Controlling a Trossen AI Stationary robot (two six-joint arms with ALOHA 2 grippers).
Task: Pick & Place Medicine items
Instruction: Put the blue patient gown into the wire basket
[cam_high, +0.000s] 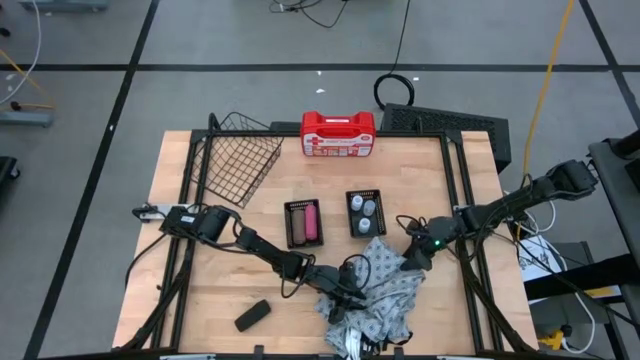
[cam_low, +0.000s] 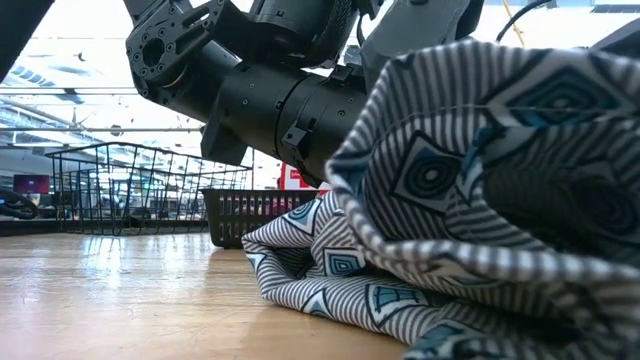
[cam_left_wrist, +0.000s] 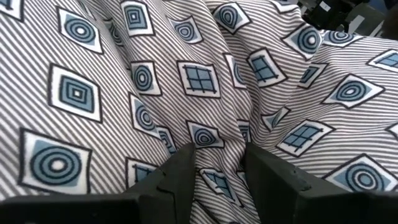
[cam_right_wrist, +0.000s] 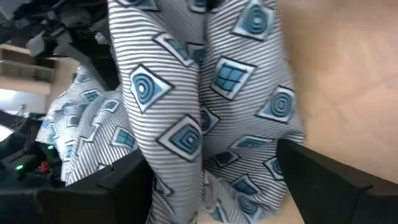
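Observation:
A grey striped cloth with blue squares and circles (cam_high: 385, 290) lies bunched near the table's near edge. My left gripper (cam_high: 340, 300) is at its left side, shut on a fold. My right gripper (cam_high: 410, 255) is at its far right corner, closed on a thick bunch. A pink and a brown block lie in one small black tray (cam_high: 303, 223). Whitish round bottles stand in the tray beside it (cam_high: 365, 213). A black block (cam_high: 252, 315) lies on the bare table left of the cloth. My left gripper (cam_left_wrist: 221, 177) pinches a raised fold of the cloth (cam_left_wrist: 219, 155) between its two fingers, coming at it low from the table's left. The rest of the cloth spreads out beyond the fingers. My right gripper (cam_right_wrist: 214, 186) has a thick gathered bunch of the cloth (cam_right_wrist: 193, 149) between its widely spaced fingers, slanting in from the right. That part of the cloth (cam_low: 470, 150) stands raised above the table, while its lower folds (cam_low: 330, 280) lie on the wood.
A red-and-white case (cam_high: 338, 134) stands at the far edge, with a black wire basket (cam_high: 238, 160) to its left. Bare wood lies left of the cloth around the black block. The table's frame rails run along both sides.

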